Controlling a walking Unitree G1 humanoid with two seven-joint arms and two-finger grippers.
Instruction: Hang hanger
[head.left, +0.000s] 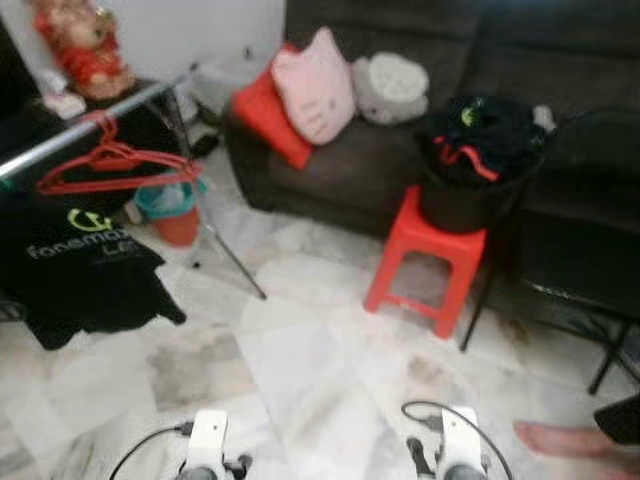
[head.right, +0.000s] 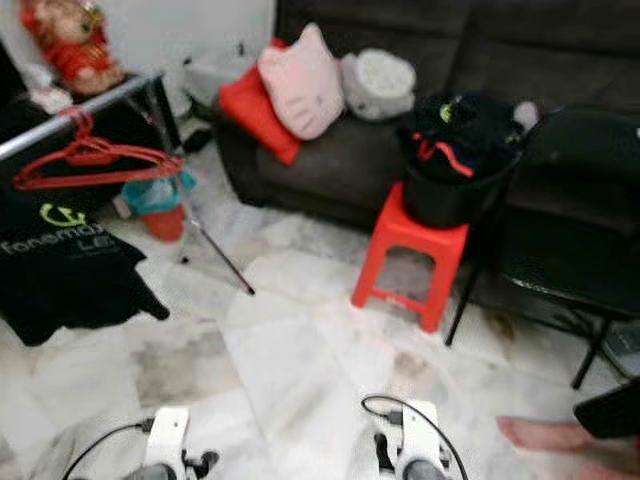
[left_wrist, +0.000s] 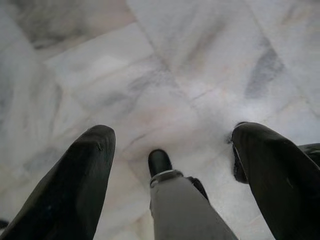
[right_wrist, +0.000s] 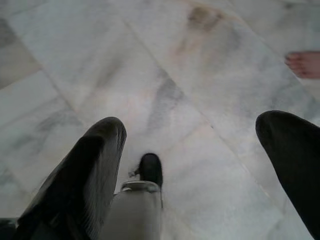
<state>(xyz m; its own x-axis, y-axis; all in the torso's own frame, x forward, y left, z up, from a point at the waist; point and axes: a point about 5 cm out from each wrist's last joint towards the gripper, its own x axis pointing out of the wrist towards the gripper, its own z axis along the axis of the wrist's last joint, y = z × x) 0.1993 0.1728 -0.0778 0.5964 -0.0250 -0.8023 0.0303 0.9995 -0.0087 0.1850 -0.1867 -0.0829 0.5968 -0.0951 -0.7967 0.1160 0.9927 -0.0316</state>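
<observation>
Red hangers, three cushions (head.left: 315, 85), one red stool (head.left: 425, 262), two tools (left_wrist: 165, 150)

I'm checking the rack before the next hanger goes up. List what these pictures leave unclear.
- Clothes rail: its left end is cut off by the edge of the eye views.
- Black shirt: its print is blurred and only partly readable.
- Black bucket on the red stool: the dark clothes heaped in it hide what lies beneath.

My head views are soft all over, blurred as if in motion. Light is even and fairly bright on the pale marble floor (head.left: 300, 380), while the dark sofa (head.left: 400, 190) swallows detail. In my wrist views the floor looks hazy, the near black fingers (left_wrist: 75, 185) unfocused.
</observation>
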